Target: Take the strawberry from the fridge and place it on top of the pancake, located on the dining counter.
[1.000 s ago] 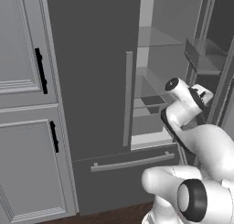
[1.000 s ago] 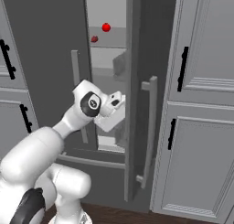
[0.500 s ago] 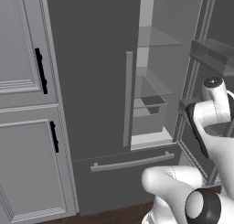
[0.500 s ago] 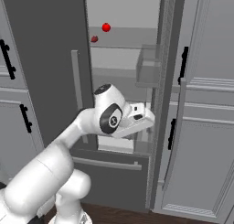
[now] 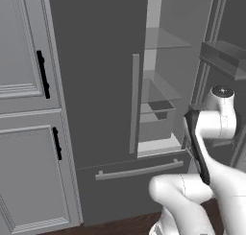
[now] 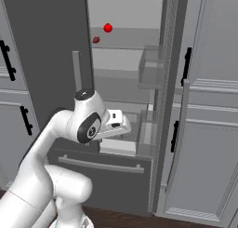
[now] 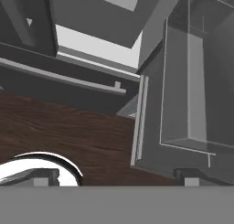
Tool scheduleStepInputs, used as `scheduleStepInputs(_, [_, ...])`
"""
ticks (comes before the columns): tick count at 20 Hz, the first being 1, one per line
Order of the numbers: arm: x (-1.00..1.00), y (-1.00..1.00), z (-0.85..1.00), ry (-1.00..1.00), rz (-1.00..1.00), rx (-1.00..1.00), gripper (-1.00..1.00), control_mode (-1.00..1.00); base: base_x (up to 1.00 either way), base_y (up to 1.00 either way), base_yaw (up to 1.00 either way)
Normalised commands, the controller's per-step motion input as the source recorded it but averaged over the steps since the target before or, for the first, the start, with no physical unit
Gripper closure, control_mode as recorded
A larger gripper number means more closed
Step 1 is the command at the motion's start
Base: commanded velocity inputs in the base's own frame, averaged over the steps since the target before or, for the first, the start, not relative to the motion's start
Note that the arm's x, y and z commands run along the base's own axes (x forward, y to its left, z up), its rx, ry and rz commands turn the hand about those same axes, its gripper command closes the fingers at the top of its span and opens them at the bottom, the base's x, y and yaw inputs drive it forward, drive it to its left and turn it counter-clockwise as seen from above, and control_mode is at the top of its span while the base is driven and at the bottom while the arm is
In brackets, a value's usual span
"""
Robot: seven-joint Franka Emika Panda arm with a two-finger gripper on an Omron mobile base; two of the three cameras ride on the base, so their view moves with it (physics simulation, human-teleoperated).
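The strawberry (image 6: 96, 39) lies on an upper fridge (image 6: 46, 45) shelf, well above the hand (image 6: 122, 125), whose grip I cannot tell.

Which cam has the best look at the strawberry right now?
Right base view: the strawberry sits unobstructed on an upper shelf of the open fridge, left of a red ball. The left base view looks into the fridge's lower shelves; the hand view faces its bottom drawer and floor.

Kitchen, open fridge (image 6: 125, 59), panelled cabinets (image 6: 209, 129)
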Motion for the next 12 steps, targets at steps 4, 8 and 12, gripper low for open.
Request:
scheduleStepInputs(4, [0.0,1.0,0.06,-0.05,0.1,0.22,-1.0,-1.0,0.0,0.0,0.0])
scheduleStepInputs(8, [0.01,1.0,0.21,-0.14,0.02,0.18,-1.0,-1.0,0.0,0.0,0.0])
scheduleStepInputs(12, [0.02,1.0,0.37,-0.14,0.0,0.14,-1.0,-1.0,0.0,0.0,0.0])
